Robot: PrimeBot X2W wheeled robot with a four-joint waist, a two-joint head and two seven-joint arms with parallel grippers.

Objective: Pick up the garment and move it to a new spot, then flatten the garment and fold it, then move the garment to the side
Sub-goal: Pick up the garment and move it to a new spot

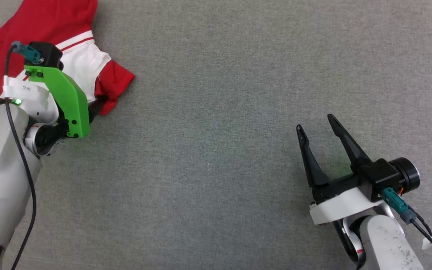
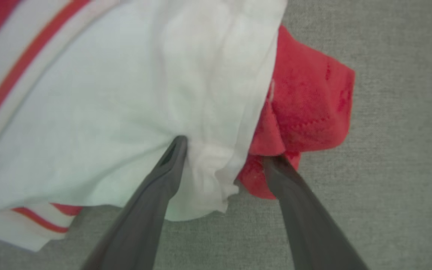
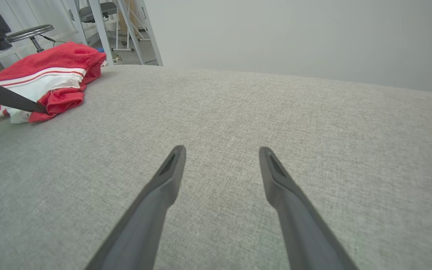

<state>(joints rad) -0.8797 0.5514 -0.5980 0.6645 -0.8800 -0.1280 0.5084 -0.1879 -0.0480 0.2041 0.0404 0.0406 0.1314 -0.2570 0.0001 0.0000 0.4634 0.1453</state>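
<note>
Grey desk [image 1: 216, 112] holds the garment [image 1: 51, 22] bunched at upper left, its edge between the left gripper's [image 2: 227, 150] spread jaws, while the right gripper [image 1: 314, 122], also spread, sits well apart at lower right.

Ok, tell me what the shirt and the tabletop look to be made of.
Shirt: soft matte knit cloth, likely cotton or a blend; it bunches in folds, and the red hem shows stitching. Tabletop: grey woven fabric covering, matte; fine weave grain shows, what lies under is hidden.
</note>
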